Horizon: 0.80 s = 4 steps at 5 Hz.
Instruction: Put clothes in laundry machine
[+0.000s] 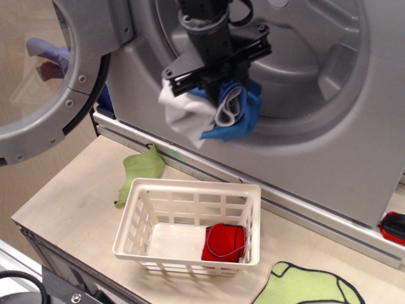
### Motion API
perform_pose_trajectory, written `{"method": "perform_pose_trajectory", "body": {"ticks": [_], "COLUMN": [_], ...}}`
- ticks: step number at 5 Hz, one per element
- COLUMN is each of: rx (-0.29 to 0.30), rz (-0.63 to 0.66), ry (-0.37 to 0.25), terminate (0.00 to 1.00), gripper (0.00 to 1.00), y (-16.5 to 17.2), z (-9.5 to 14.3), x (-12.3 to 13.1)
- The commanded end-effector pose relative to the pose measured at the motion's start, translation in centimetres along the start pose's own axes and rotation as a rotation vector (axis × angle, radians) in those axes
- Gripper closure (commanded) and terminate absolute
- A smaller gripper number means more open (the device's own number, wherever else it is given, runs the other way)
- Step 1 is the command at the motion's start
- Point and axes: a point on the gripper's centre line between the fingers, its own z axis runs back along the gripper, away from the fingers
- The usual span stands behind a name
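Note:
My gripper (223, 81) is shut on a blue garment (243, 114) with grey lining, and a white garment (185, 116) hangs with it. I hold the bundle in the air in front of the wide round opening of the silver-grey laundry machine (304, 63), above its lower rim. A red garment (224, 242) lies in the white slatted basket (190, 228) on the table. A lime-green garment (140, 170) lies on the table left of the basket. Another lime-green piece (310, 285) lies at the front right.
The machine's round glass door (44, 82) stands open at the left. The basket sits on a light wooden table (69, 202) just below the machine's front ledge (304, 209). A red and black object (393, 227) lies at the far right edge.

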Motion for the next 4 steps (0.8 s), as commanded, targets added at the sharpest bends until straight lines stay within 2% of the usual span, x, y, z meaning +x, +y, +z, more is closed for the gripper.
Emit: {"method": "perform_pose_trajectory", "body": {"ticks": [1,4], "rx": [-0.112,-0.146], "rz": [-0.018,-0.07], "ry": [-0.085,-0.145], "terminate": [0.0,0.0], "gripper": [1.0,1.0], "y": [-3.7,-5.6], "z": [0.9,-1.2], "x": [1.6,1.5]}}
